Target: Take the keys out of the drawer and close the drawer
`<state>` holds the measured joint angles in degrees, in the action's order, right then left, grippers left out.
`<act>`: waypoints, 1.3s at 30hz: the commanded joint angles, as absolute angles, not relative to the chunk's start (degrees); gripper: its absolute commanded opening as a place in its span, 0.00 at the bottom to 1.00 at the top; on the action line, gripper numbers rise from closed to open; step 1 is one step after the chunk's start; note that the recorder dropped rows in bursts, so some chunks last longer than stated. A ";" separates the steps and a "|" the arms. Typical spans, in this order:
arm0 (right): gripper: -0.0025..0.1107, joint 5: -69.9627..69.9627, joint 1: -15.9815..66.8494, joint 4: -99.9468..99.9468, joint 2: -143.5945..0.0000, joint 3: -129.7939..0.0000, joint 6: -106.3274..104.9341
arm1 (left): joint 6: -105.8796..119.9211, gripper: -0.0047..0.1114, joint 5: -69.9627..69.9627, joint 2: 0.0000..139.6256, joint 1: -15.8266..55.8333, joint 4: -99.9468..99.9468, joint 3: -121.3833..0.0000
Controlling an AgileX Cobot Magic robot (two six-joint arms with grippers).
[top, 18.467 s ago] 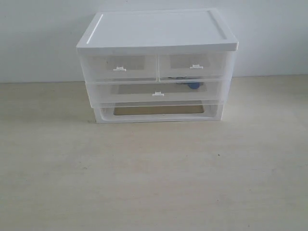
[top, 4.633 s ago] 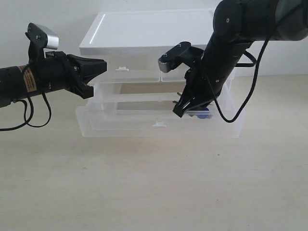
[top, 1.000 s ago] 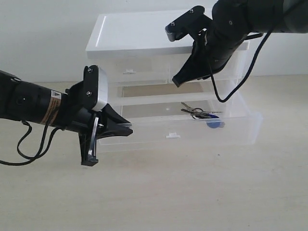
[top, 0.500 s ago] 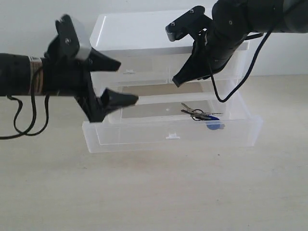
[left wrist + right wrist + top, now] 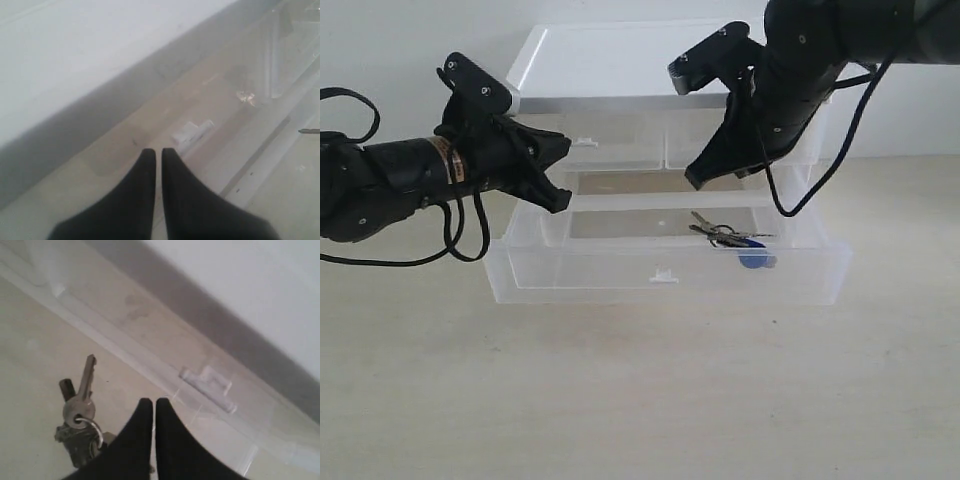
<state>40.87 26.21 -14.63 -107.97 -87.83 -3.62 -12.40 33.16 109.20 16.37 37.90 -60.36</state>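
The wide translucent drawer (image 5: pixel 580 278) stands pulled out from the white-topped unit (image 5: pixel 620 65), its centre tab (image 5: pixel 663 273) facing front. The keys (image 5: pixel 720 236) (image 5: pixel 80 412) lie inside it toward the right, with the blue fob (image 5: pixel 754 261) beside them. My right gripper (image 5: pixel 698 181) (image 5: pixel 154 402) hangs shut and empty above the drawer, just behind the keys. My left gripper (image 5: pixel 566 148) (image 5: pixel 158 151) is shut and empty too. It sits in front of the upper left small drawer, close to that drawer's tab (image 5: pixel 192 135).
Two half-width drawers (image 5: pixel 620 152) sit above the open one. The right one's tab (image 5: pixel 207 382) shows past my right fingers. The unit stands on a pale wooden table (image 5: pixel 640 400) against a white wall. The right arm (image 5: pixel 800 70) crosses in front of the unit's top right.
My left gripper rose from the drawer's left front corner to the upper left small drawer and went from open to shut. The unit and drawer slid slightly left. The right gripper barely moved.
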 commanded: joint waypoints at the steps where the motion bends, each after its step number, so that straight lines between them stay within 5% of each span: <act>1: 0.02 44.62 25.84 -0.54 -103.79 -88.12 -16.40 | -12.35 0.08 33.19 109.58 15.92 35.11 -61.50; 10: 0.02 50.59 25.82 -0.53 -101.74 -85.87 -13.35 | -12.83 0.08 33.32 109.58 15.92 35.11 -61.61; 17: 0.04 37.83 25.82 -0.53 -99.45 -76.64 -14.44 | -13.16 0.08 32.90 109.58 15.92 35.11 -61.84; 19: 0.10 37.83 25.82 -0.43 -100.57 -76.75 -15.11 | -13.62 0.08 32.78 109.58 15.92 35.21 -61.84; 23: 0.48 42.03 25.82 -0.45 -103.22 -78.24 -14.82 | -14.47 0.08 32.54 109.58 15.92 35.44 -61.84; 25: 0.57 43.29 25.82 -0.45 -104.41 -79.54 -14.16 | -14.48 0.08 32.54 109.58 15.92 35.59 -61.84; 30: 0.45 46.04 25.82 -0.45 -107.96 -83.38 -14.24 | -14.72 0.08 32.54 109.58 15.92 35.79 -61.84; 39: 0.52 51.24 25.72 -3.69 -115.95 -89.39 -12.99 | -14.98 0.08 32.54 109.58 15.92 35.79 -61.84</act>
